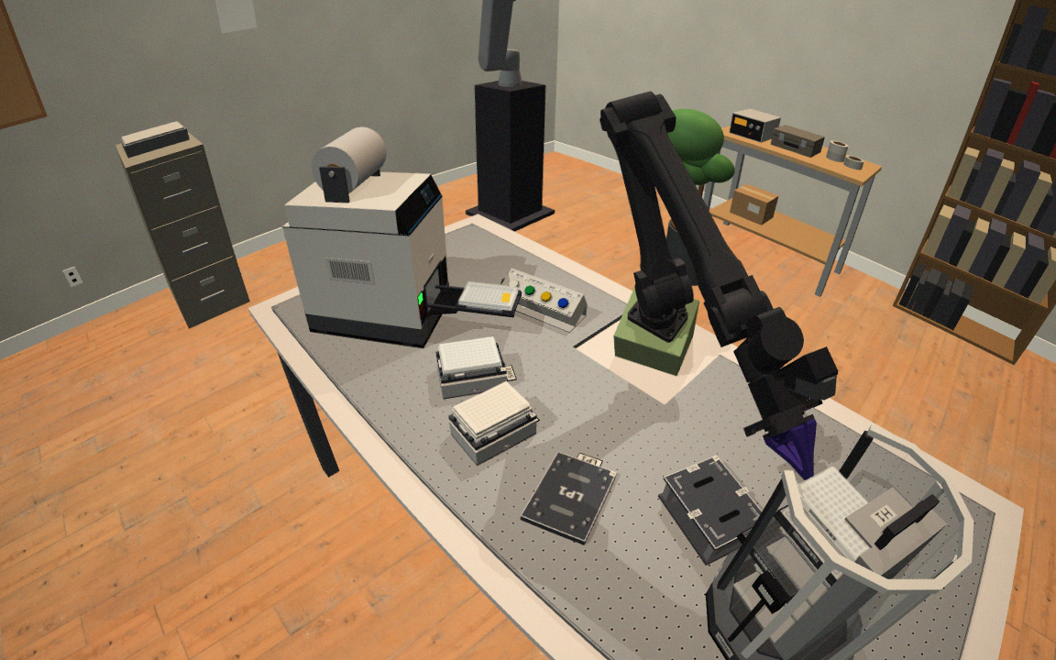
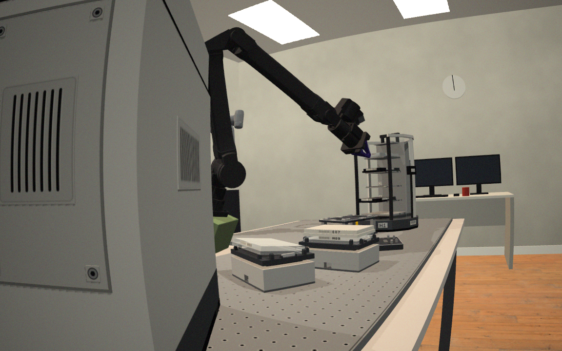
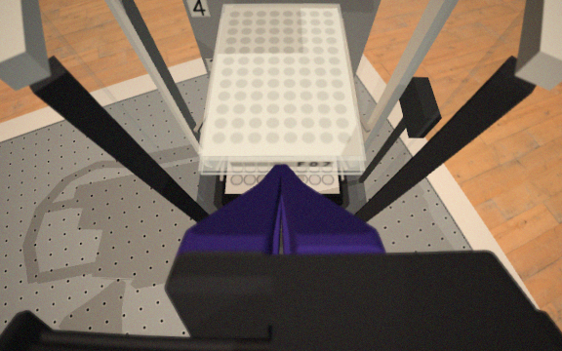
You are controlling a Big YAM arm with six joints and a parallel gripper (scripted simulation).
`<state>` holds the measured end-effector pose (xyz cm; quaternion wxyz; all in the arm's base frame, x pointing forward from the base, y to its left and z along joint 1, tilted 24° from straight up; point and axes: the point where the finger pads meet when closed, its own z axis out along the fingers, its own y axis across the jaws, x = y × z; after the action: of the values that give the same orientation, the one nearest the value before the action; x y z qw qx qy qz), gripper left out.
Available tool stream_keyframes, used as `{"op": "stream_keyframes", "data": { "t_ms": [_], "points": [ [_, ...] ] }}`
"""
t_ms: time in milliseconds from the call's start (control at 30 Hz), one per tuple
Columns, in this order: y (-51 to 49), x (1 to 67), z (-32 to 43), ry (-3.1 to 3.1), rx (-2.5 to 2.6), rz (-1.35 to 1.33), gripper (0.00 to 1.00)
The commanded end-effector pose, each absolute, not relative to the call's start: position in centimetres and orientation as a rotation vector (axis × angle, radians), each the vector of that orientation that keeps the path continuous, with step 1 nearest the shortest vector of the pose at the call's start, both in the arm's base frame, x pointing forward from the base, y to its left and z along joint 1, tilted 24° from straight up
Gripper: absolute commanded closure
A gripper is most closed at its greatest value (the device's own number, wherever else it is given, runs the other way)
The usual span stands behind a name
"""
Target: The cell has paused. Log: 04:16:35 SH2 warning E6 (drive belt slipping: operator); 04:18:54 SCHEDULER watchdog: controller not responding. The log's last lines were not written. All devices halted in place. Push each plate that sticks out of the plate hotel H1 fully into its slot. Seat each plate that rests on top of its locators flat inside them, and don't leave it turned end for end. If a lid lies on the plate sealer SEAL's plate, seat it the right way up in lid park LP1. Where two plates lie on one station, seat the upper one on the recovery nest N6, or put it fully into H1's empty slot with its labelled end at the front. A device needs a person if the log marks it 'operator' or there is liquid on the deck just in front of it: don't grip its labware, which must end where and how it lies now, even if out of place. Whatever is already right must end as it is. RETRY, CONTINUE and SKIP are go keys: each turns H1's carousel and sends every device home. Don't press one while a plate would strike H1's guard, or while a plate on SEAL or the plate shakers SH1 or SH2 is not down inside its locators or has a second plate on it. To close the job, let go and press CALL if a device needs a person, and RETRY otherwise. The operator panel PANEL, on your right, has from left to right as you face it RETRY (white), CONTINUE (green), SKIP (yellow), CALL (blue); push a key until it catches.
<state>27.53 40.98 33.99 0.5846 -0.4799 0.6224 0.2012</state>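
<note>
Hovering with gripper (image 3: 281, 168) pinched fully together, gripping nothing, purple tips forming one blunt wedge. Sitting level with plate hotel H1 (image 1: 883, 517) top slot, marked 4. Pointing straight at near short edge of the top plate (image 3: 281, 93), which is lying dead ahead along the approach line. Running lengthwise away from the wedge, long axis in line with the slot. Reaching about to the front posts (image 3: 115, 138), near end overhanging a lower plate (image 3: 281, 179) with a partly legible label. Appearing just shy of contact or barely touching; too close to call from the wrist view. Judging next move as backing away from the hotel and going to the black nest beside it. Standing well apart from the stacked plates (image 2: 337, 231) on the shaker.
</note>
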Motion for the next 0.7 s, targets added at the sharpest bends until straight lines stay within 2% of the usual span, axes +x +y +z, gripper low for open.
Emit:
{"op": "stream_keyframes", "data": {
  "t_ms": [0,667],
  "points": [
    [43.0,27.9,38.0,1.389,-1.077,0.504,1.0],
    [38.7,27.0,34.0,1.445,-1.108,0.466,1.0]
  ]
}}
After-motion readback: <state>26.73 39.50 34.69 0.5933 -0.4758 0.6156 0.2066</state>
